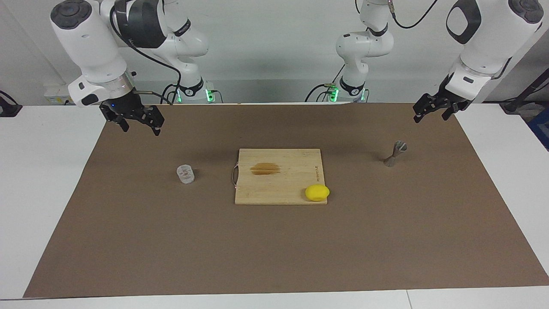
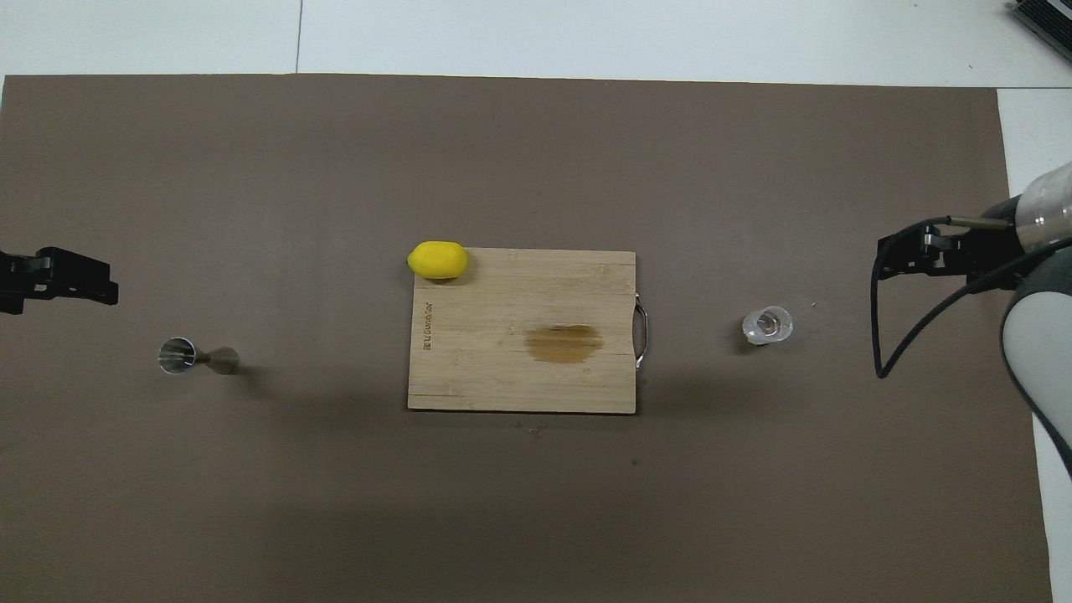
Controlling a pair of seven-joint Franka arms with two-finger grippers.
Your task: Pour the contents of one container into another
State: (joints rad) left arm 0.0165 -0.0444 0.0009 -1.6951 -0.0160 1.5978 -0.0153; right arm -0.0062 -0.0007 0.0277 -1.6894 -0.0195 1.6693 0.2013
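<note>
The small clear ribbed cup (image 1: 185, 174) (image 2: 767, 325) stands upright on the brown mat toward the right arm's end of the table. The metal hourglass jigger (image 1: 395, 153) (image 2: 197, 356) stands upright toward the left arm's end. My right gripper (image 1: 140, 128) (image 2: 883, 255) hangs open and empty above the mat, off to the side of the cup and well clear of it. My left gripper (image 1: 431, 116) (image 2: 100, 283) hangs open and empty above the mat's edge, apart from the jigger.
A wooden cutting board (image 1: 279, 189) (image 2: 502, 377) with a brown stain and a metal handle lies in the middle, between cup and jigger. A yellow lemon (image 1: 317, 192) (image 2: 437, 260) rests on the board's corner farthest from the robots, on the jigger's side.
</note>
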